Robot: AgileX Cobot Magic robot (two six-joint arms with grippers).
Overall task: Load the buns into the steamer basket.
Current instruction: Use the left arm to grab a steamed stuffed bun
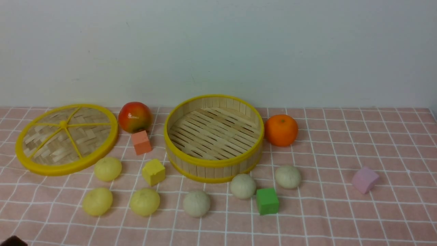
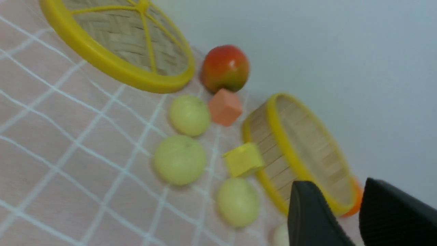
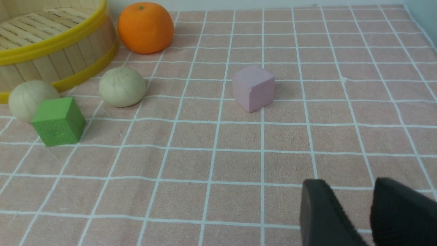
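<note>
**Front view, read left to right.** A table (image 1: 341,218) is covered by a pink checked cloth.

- **Lid:** one flat woven lid (image 1: 51,143) with a yellow rim and spokes lies at the far left.
- **Apple:** one red-yellow apple (image 1: 135,117) stands just behind the orange cube.
- **Cubes:** there are four, namely the orange cube (image 1: 141,142), the yellow cube (image 1: 153,172), the green cube (image 1: 267,201) and the pink cube (image 1: 364,179).
- **Buns:** there are six, all on the cloth outside the basket.
  - Three are yellow buns (image 1: 107,168), (image 1: 97,201), (image 1: 144,202). They sit between the lid and the basket, one near the lid's front rim and two nearer the camera.
  - Three are white buns (image 1: 196,203), (image 1: 242,186), (image 1: 287,177). They form a rising line in front of the basket, and the middle one is just beside the green cube.
  - Each bun is round, so no long axis can be told.
- **Basket:** one basket (image 1: 211,163) stands upright at the centre with its mouth facing up. It is circular and holds nothing, and its floor slats run parallel to one another.
- **Orange:** one orange (image 1: 281,130) sits just beside the basket's right wall.
- **Pink cube:** it lies well apart from the rest, at the right.

**Wrist views.**

- **Left claw** (image 2: 338,186): the black fingers are parted with nothing between them. It hangs above the cloth on the yellow buns' side of the basket.
- **Right claw** (image 3: 350,186): the fingers are parted and empty. It is over bare cloth, well apart from the pink cube.
</note>
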